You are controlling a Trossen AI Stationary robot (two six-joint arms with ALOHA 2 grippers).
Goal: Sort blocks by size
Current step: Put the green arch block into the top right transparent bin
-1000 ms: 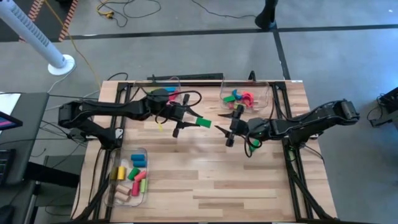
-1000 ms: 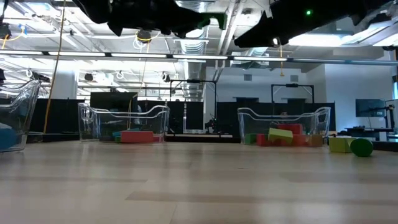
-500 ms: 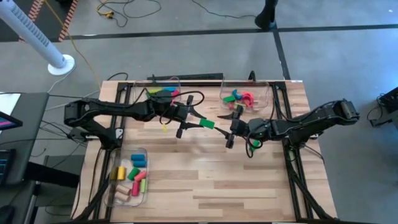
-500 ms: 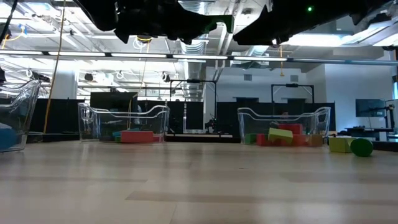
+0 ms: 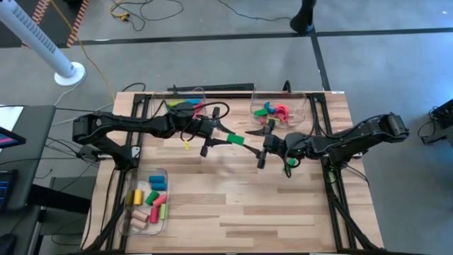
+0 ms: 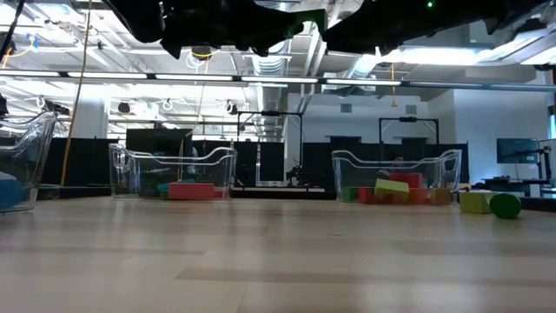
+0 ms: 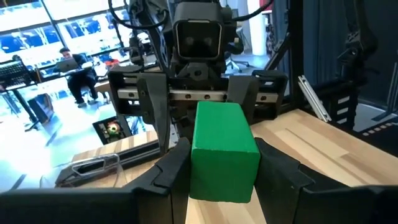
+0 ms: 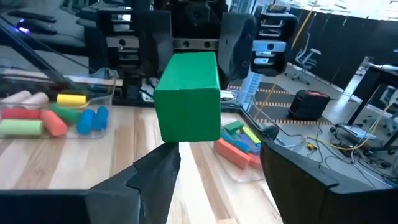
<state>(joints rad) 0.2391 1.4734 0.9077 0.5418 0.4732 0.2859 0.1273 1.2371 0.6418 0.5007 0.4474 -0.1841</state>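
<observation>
A green rectangular block [image 5: 236, 139] hangs in the air over the middle of the table, with my left gripper [image 5: 219, 139] shut on it. The block's free end [image 8: 186, 106] points at my right gripper [image 5: 256, 145]. That gripper is open and faces the left one, its fingers [image 8: 155, 177] just short of the free end and to either side of it. The other blocks lie in three clear bins. A green and a yellow-green block [image 6: 488, 203] rest on the table under my right arm. My left gripper pinches the green block by its two side faces [image 7: 195, 171] at the end nearer the wrist, between its two fingers. The fingers come level from the table's left and lie along the block. The block is lifted clear and sticks out level beyond the fingertips.
A clear bin [image 5: 184, 106] with flat coloured blocks stands at the far left and another [image 5: 277, 110] at the far right. A third bin [image 5: 148, 200] at the near left holds several cylinders. The near half of the wooden table [image 5: 248, 212] is bare.
My left gripper has carried the green block a little toward the table's right, closer to my right gripper, and the block has stayed level and clear of the table. My right gripper has risen a little and tipped slightly.
</observation>
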